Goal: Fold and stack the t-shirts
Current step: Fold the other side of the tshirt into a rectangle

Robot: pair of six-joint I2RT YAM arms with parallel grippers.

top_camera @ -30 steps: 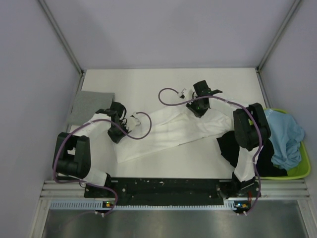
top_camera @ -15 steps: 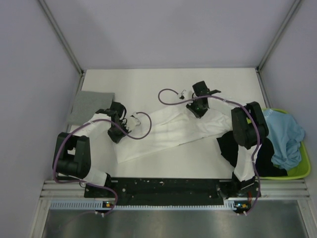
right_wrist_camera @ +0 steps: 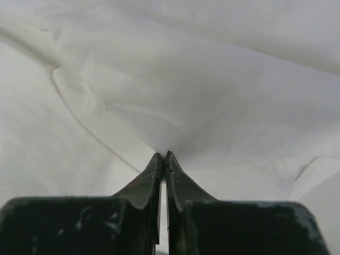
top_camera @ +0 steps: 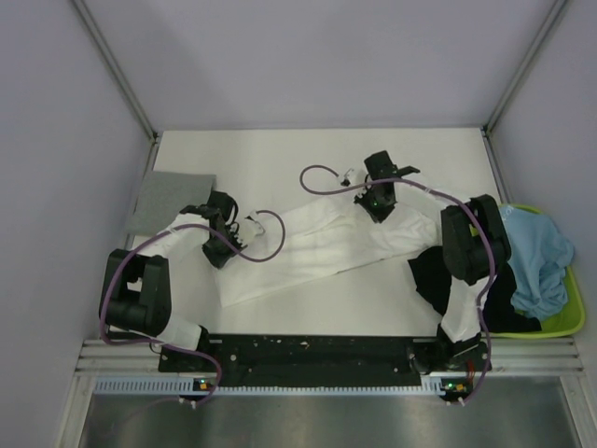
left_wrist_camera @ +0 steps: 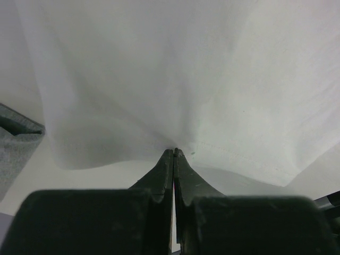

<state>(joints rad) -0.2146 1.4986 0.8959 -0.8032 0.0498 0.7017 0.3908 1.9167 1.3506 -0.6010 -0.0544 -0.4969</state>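
a white soft cloth t-shirt (top_camera: 317, 243) lies stretched in a long slanted band across the middle of the white surface (top_camera: 280, 159), its near-left end low toward the arm bases and its far-right end running up toward the right arm. the left hand (top_camera: 244, 227) sits at the shirt's left far edge. in the left wrist view this left hand (left_wrist_camera: 173, 154) has its two dark fingers pressed flat together on a pinch of the white fabric (left_wrist_camera: 175, 79), which puckers up into the tips. the right hand (top_camera: 375, 207) is at the shirt's far right part, and in its own wrist view the right hand (right_wrist_camera: 163, 155) is likewise clamped tight on a raised fold of the white cloth (right_wrist_camera: 175, 90), creases fanning out from the grip.

a plain grey folded t-shirt (top_camera: 170, 201) lies flat at the far left of the surface, just beside the left arm; its corner shows at the left edge of the left wrist view (left_wrist_camera: 13, 154). a black t-shirt (top_camera: 431, 273) lies crumpled by the right arm, spilling over the edge of a lime-green plastic tray (top_camera: 571, 317), with a light blue t-shirt (top_camera: 536, 250) heaped in the tray.
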